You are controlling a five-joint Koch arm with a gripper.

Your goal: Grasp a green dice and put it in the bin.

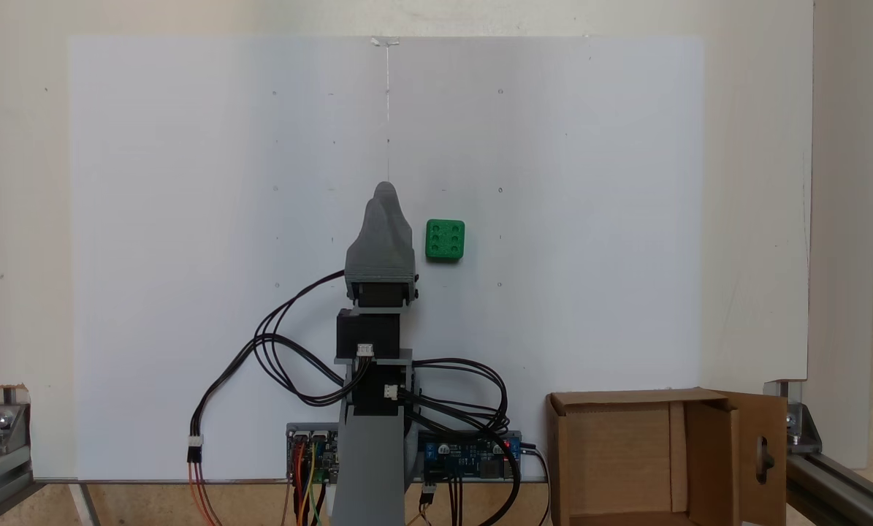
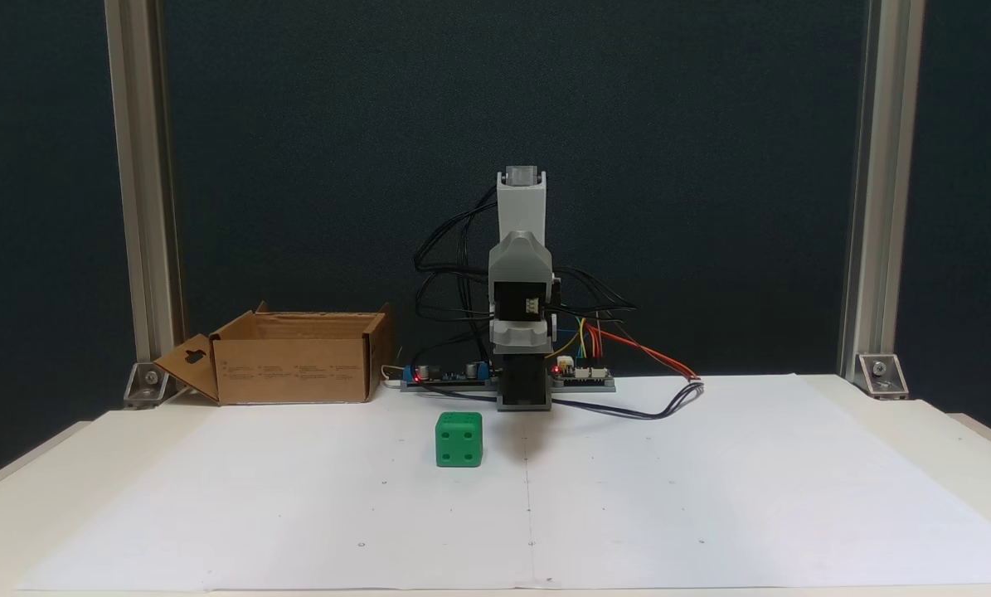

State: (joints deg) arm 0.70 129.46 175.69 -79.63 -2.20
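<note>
While the green dice (image 1: 445, 239) sits free beside my gripper (image 1: 386, 191), whose jaws I cannot tell apart, the bin (image 1: 611, 460) waits empty.

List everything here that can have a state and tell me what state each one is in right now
green dice: resting on the white sheet, six pips up, not held, apart from the arm.
bin: open at the top, side flap with the slot folded out, nothing visible inside.
tool: raised well above the sheet, holding nothing; open or shut cannot be told.
control boards: red lights on.
</note>
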